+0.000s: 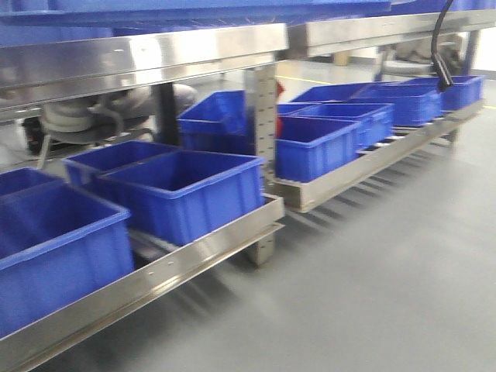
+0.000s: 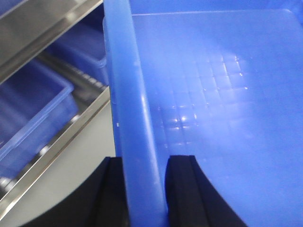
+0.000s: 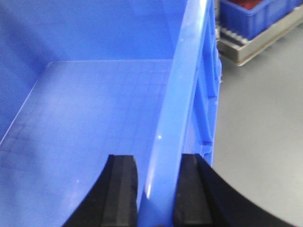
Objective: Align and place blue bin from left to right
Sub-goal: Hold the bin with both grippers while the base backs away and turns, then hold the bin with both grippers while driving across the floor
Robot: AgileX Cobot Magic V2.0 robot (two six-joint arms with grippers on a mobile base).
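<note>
The blue bin [image 2: 213,94] is held in the air between my two grippers, and its gridded floor is bare. My left gripper [image 2: 144,163] is shut on the bin's left rim, one black finger outside the wall and one inside. My right gripper [image 3: 157,163] is shut on the right rim [image 3: 184,85] in the same way. In the front view only the bin's underside [image 1: 194,11] shows, as a blue band along the top edge, above the steel rack. Neither gripper appears in that view.
A steel rack [image 1: 155,54] runs from left to right, with an upright post [image 1: 262,155]. Its low roller shelf [image 1: 178,260] carries several deeper-blue crates [image 1: 186,194], and more stand further right [image 1: 318,143]. Grey floor [image 1: 372,279] lies in front. A black cable [image 1: 442,46] hangs at the upper right.
</note>
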